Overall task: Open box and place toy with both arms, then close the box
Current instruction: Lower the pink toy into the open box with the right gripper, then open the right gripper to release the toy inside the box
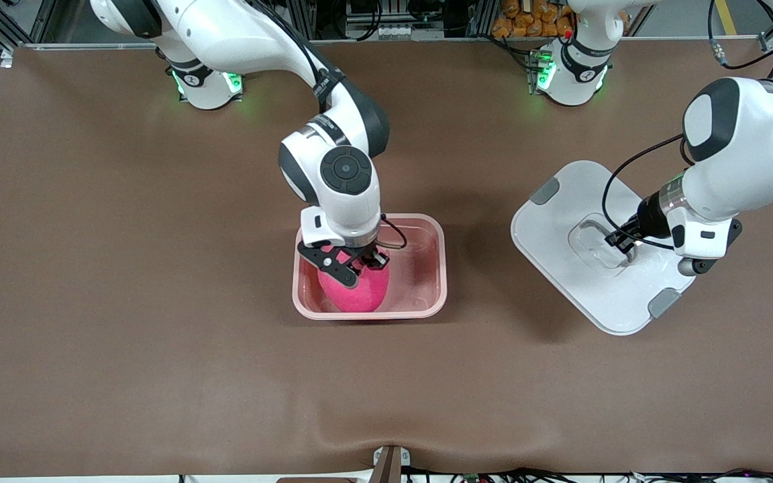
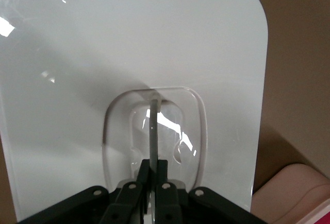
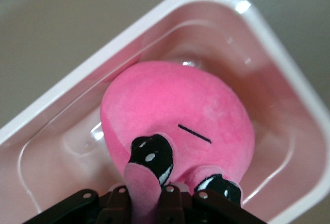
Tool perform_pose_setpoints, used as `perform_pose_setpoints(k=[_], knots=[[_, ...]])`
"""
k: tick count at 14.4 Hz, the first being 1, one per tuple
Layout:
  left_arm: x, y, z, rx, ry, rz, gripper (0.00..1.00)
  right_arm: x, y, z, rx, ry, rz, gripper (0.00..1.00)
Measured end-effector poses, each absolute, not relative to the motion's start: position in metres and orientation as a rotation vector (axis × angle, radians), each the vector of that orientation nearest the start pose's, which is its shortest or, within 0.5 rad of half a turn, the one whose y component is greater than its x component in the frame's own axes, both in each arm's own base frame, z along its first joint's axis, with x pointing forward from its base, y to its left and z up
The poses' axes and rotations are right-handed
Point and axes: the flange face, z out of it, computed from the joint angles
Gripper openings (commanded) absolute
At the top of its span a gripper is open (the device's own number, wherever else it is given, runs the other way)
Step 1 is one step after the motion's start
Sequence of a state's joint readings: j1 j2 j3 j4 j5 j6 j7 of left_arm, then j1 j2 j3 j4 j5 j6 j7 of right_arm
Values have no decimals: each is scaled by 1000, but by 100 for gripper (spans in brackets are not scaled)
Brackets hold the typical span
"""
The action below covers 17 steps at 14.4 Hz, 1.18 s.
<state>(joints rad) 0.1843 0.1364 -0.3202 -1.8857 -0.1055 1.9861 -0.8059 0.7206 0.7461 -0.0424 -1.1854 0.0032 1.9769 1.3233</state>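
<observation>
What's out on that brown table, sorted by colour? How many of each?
Pink: 2, the box and the toy in it, gripped by the right gripper
White: 1, the lid, its handle pinched by the left gripper
Total: 3

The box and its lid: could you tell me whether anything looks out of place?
Nothing stands out. The lid is held up over the table beside the open box, left pincer shut on its handle; the right pincer holds the toy in the box.
</observation>
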Motion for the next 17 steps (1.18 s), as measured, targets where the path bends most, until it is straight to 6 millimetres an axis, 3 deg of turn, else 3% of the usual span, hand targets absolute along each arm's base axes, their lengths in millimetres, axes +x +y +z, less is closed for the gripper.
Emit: perform_pose_setpoints(k=[3, 11, 12, 13, 14, 17], knots=[[586, -70, 435, -3038, -1152, 148, 0, 572, 505, 329, -2868, 969, -24, 0], [590, -44, 431, -3045, -1287, 201, 0, 548, 544, 279, -2782, 955, 33, 0], [590, -43, 432, -3048, -1284, 200, 0, 547, 547, 273, -2769, 953, 30, 12], [591, -43, 432, -3052, -1278, 199, 0, 547, 548, 268, -2761, 954, 23, 62], [591, -43, 432, -3056, -1271, 199, 0, 549, 547, 263, -2759, 960, 21, 100], [591, -38, 431, -3059, -1267, 201, 0, 557, 538, 256, -2726, 1049, 39, 100]])
